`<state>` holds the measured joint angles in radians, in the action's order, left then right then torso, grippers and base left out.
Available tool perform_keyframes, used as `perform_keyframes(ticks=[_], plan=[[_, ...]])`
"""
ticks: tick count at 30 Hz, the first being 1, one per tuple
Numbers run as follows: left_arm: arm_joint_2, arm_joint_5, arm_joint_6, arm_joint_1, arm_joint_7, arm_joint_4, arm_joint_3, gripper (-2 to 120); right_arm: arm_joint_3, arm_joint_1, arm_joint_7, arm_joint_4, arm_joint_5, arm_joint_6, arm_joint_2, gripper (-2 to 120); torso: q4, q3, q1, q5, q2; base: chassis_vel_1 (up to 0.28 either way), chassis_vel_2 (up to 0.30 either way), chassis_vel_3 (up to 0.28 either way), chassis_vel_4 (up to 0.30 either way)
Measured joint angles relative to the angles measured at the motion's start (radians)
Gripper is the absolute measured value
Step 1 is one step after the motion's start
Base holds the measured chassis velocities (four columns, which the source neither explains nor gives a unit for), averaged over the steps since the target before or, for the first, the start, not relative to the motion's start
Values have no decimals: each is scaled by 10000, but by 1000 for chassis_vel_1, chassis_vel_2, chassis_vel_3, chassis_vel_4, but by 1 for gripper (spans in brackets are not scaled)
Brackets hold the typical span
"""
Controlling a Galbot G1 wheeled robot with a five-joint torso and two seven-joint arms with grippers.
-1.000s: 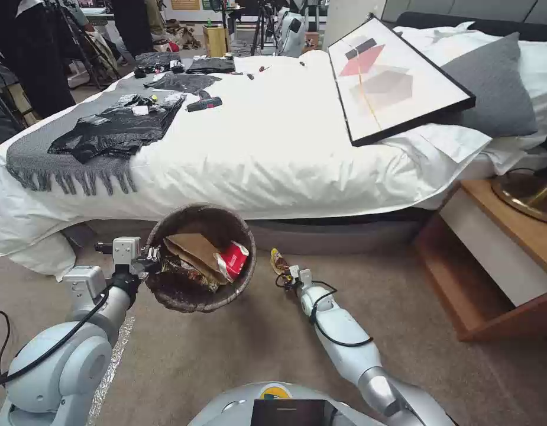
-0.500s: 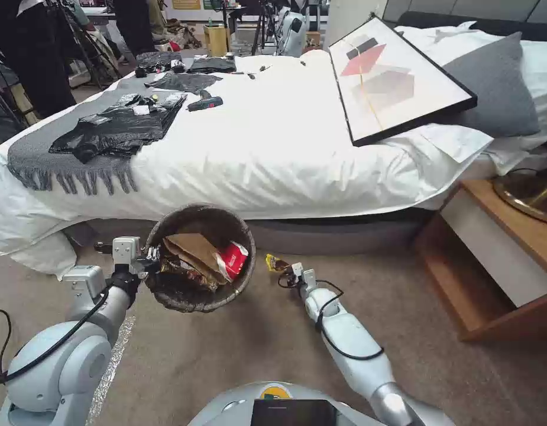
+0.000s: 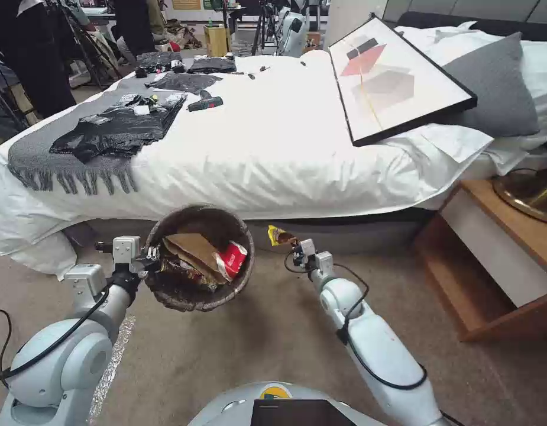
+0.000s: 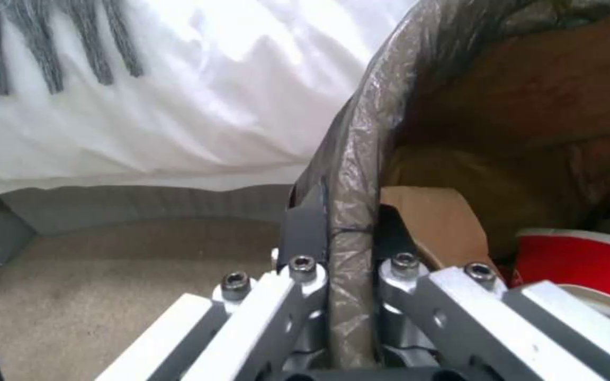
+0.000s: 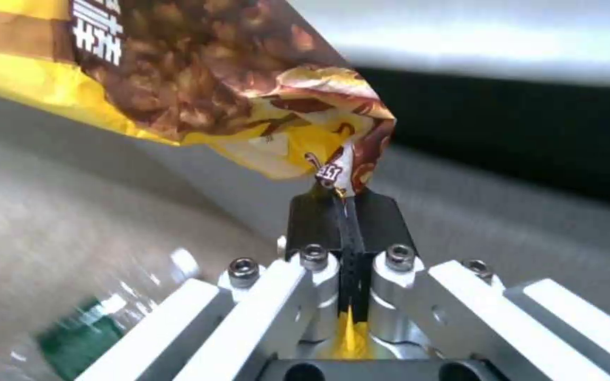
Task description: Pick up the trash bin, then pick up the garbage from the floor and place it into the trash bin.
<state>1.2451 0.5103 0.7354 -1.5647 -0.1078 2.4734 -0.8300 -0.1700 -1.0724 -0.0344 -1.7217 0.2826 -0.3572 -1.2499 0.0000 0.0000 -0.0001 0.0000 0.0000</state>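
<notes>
Carpet [image 3: 273, 331] is seen from the head camera, running up to the near edge of a bed [image 3: 255, 154] on which black bags [image 3: 116, 124] and a framed picture [image 3: 397, 77] are laid. The trash bin [image 3: 184, 299], lined with a dark bag, is held above the carpet just before that edge by the left gripper [image 3: 150, 257], which is clamped on the bin's left rim. A tan paper bag [image 3: 193, 248] and a red carton [image 3: 233, 259] are seen lying inside the bin. To the right of the bin, apart from it, the right gripper [image 3: 295, 247] is raised off the floor with a yellow snack wrapper [image 3: 279, 236] pinched at its tip, in front of the dark gap under the bed. A wooden nightstand [image 3: 504, 260] is seen at the right. From the left wrist camera, the bagged rim of the trash bin [image 4: 355, 174] is gripped between the two closed fingers [image 4: 305, 225], one outside and one inside, with the paper bag [image 4: 439, 222] and red carton [image 4: 580, 270] beside the inner finger. From the right wrist camera, the right gripper [image 5: 344, 217] is shut tight on one corner of the snack wrapper [image 5: 199, 90], which hangs free of the floor, and a clear bottle with a green label [image 5: 82, 333] is seen blurred on the carpet below.
</notes>
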Motion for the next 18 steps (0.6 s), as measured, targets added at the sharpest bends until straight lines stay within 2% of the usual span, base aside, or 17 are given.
perform_keyframes(ticks=[1,7,10,12,18], plan=[[0,0,0,0,0,0,0,2,0,0,0,0,0,0,0,0,0,0,0,0,0,0,0,0,0],[7,32,0,65,-28,-99,40,2,-218,-319,-18,-2094,1167,-782,706,0,-1,0,0,1,0,0,0,0,0],[11,37,0,82,-38,-122,59,2,-241,-304,-16,-2395,1298,-852,806,0,-2,-1,0,0,0,0,0,0,0],[37,38,0,103,-68,-168,92,2,-257,-129,-29,-3318,1837,-1112,1179,0,-1,0,0,1,0,0,0,0,0],[79,26,0,87,-77,-170,165,2,55,389,89,-4436,2480,-1513,1711,0,-1,0,0,0,0,0,0,0,0]])
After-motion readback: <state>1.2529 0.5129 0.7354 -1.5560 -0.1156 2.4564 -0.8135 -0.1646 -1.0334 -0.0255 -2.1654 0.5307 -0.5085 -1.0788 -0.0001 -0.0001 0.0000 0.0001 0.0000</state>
